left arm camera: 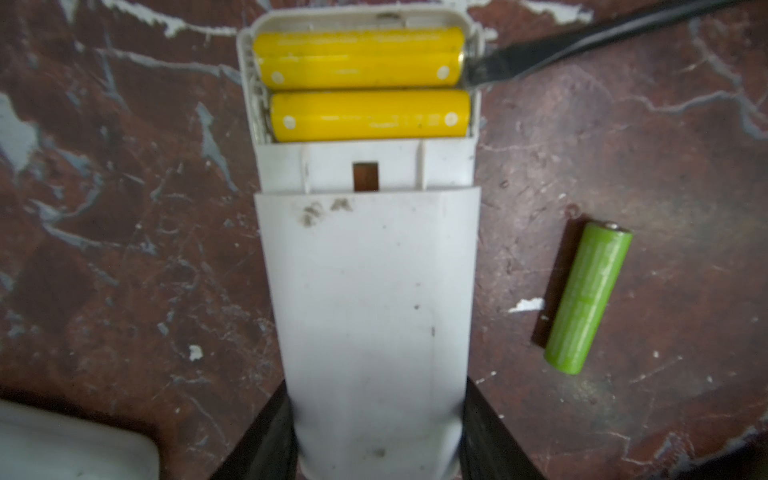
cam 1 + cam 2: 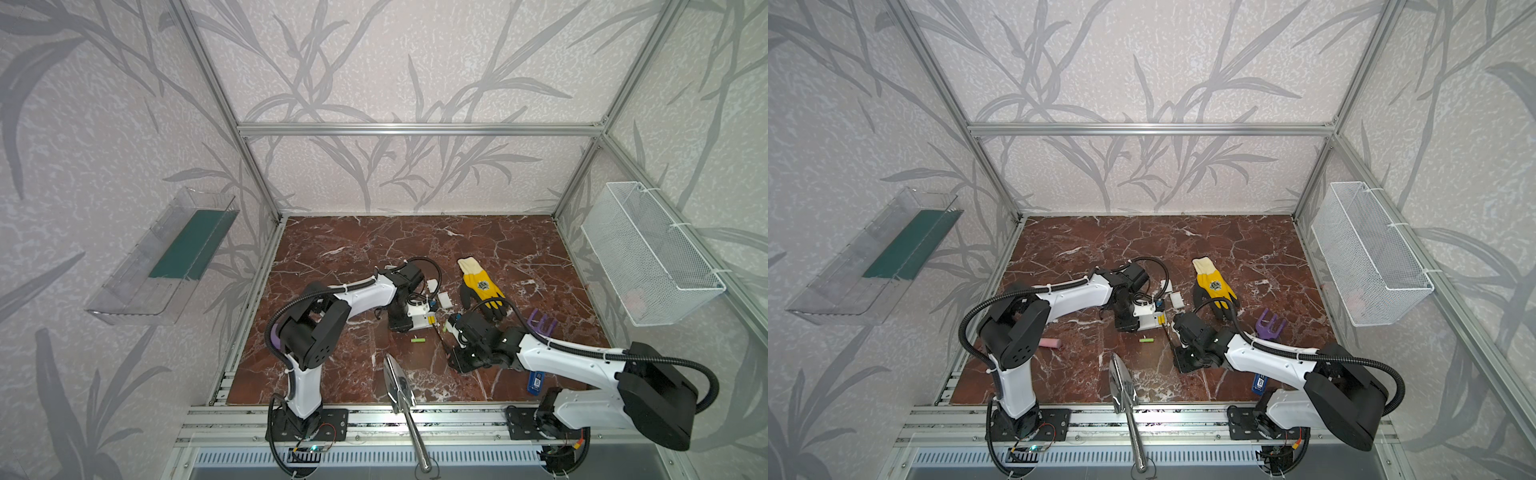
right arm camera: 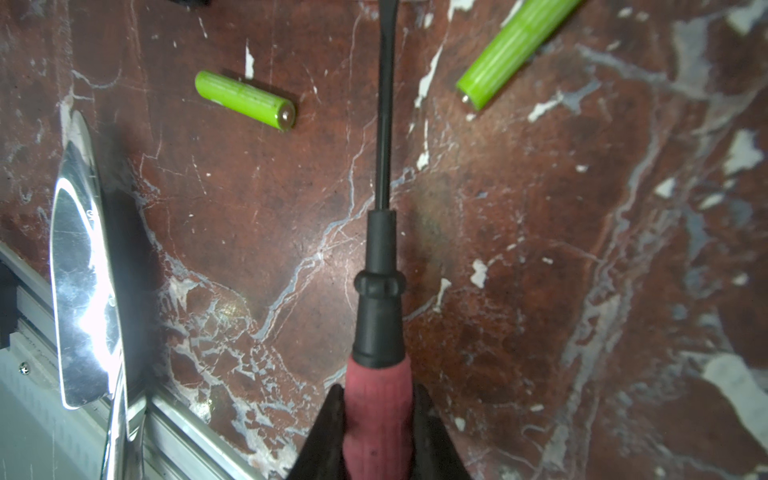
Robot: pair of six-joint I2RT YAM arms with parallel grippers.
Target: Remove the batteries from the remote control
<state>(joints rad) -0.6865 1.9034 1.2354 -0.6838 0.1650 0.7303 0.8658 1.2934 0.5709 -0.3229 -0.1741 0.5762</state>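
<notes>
The right gripper point(image 3: 378, 399) pinches the pink-handled screwdriver point(image 3: 380, 266) — blade tip against the end yellow battery point(image 1: 359, 56) in the open bay of the white remote point(image 1: 370, 291), the second yellow battery point(image 1: 370, 116) beside it. The left gripper point(image 1: 378, 415) clamps that white remote. A lime green battery point(image 3: 245, 99) and a further green battery point(image 3: 511, 45) lie loose on the marble tabletop point(image 3: 540, 249).

In both top views the left arm point(image 2: 365, 297) rises from its base at 7 o'clock, folds at the elbow and sends its forearm toward 2 o'clock. The wrist bends down, so the left gripper point(image 2: 409, 321) sits low and points to 3 o'clock. Its fingers point(image 1: 266, 440) press both sides of a remote point(image 1: 365, 291). The right arm point(image 2: 573, 357) starts at 5 o'clock and stretches toward 10 o'clock. The right gripper point(image 3: 378, 432) sits low near the centre, aimed at 11 o'clock — jaws pinched on a screwdriver point(image 3: 378, 316) handle.
</notes>
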